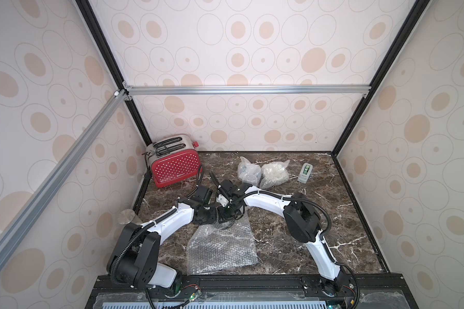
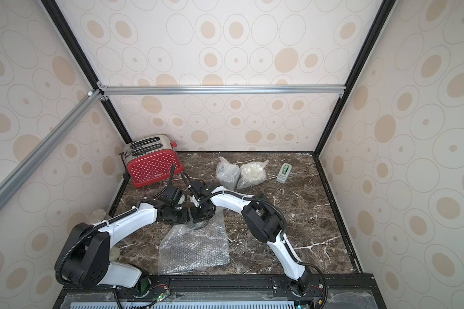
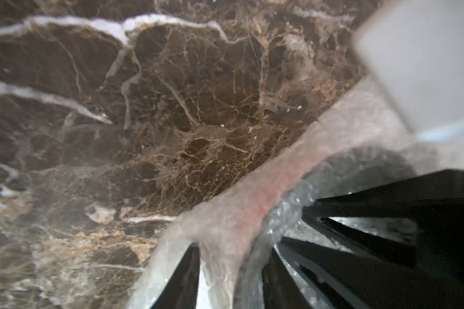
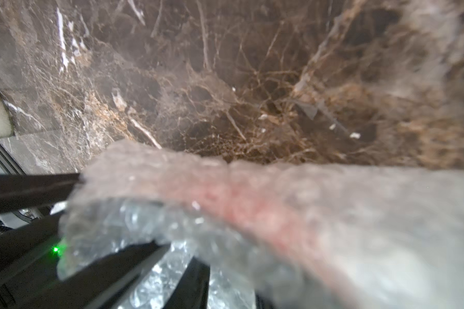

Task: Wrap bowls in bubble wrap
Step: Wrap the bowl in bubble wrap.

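Meeting over the far edge of the bubble wrap sheet (image 1: pixel 220 251) at the table's (image 1: pixel 319 214) front middle, left end effector (image 3: pixel 236 243) and right end effector (image 4: pixel 182 254) each straddle a raised fold, grip undeterminable; two wrapped bundles (image 1: pixel 263 172) sit behind.

A robot test cell got up as a kitchen. The brown marble-look counter (image 1: pixel 332 214) runs under both grippers. A red dotted toaster (image 1: pixel 176 167) stands beyond the left gripper (image 1: pixel 210 216), and a tape dispenser (image 1: pixel 305 173) well beyond the right gripper (image 1: pixel 227 215). Oval-print wallpaper panels (image 1: pixel 252 53) in an aluminium frame (image 1: pixel 247 89) close it in.
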Controlling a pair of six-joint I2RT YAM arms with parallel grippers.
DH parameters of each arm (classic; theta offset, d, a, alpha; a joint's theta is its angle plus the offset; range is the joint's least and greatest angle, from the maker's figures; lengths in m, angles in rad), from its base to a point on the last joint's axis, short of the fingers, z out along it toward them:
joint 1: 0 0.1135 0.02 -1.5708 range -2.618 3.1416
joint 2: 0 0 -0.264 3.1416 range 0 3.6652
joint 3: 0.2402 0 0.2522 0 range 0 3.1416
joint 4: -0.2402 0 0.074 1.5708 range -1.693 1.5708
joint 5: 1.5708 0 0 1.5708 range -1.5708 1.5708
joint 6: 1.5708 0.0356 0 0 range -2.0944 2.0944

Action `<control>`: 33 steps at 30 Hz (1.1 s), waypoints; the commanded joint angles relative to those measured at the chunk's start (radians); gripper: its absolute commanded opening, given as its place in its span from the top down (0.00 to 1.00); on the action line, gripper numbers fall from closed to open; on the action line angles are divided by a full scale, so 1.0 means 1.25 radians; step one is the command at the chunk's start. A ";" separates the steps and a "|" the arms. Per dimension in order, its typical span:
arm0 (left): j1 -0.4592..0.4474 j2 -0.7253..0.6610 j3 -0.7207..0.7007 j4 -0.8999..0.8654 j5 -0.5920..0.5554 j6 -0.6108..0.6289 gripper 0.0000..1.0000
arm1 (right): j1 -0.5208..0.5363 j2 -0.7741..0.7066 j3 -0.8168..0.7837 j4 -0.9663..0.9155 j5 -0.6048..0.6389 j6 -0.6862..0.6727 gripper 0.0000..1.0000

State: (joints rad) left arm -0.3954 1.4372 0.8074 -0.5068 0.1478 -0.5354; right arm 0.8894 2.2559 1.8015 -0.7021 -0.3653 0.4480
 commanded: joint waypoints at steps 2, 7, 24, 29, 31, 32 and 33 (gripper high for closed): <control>0.001 -0.004 -0.020 -0.007 -0.035 0.003 0.73 | -0.005 -0.048 -0.021 -0.003 0.016 0.011 0.69; -0.004 -0.040 -0.005 -0.040 -0.076 0.007 0.74 | -0.020 -0.114 -0.038 0.018 -0.011 0.016 0.67; -0.053 0.004 0.043 -0.047 -0.095 0.001 0.74 | -0.350 -0.372 -0.460 0.312 -0.140 0.169 0.57; -0.056 0.005 0.044 -0.049 -0.095 -0.001 0.74 | -0.350 -0.309 -0.465 0.377 -0.164 0.190 0.53; -0.056 0.002 0.044 -0.054 -0.098 -0.002 0.74 | -0.351 -0.281 -0.459 0.388 -0.157 0.196 0.52; -0.057 0.000 0.044 -0.054 -0.099 -0.003 0.74 | -0.351 -0.268 -0.454 0.386 -0.156 0.197 0.52; -0.056 -0.002 0.043 -0.055 -0.100 -0.004 0.74 | -0.353 -0.254 -0.450 0.394 -0.162 0.200 0.52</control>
State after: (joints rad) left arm -0.4583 1.4361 0.8257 -0.5400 0.0437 -0.5343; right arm 0.4496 1.9030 1.2213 -0.2615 -0.5453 0.6701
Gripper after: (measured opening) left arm 0.263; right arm 0.484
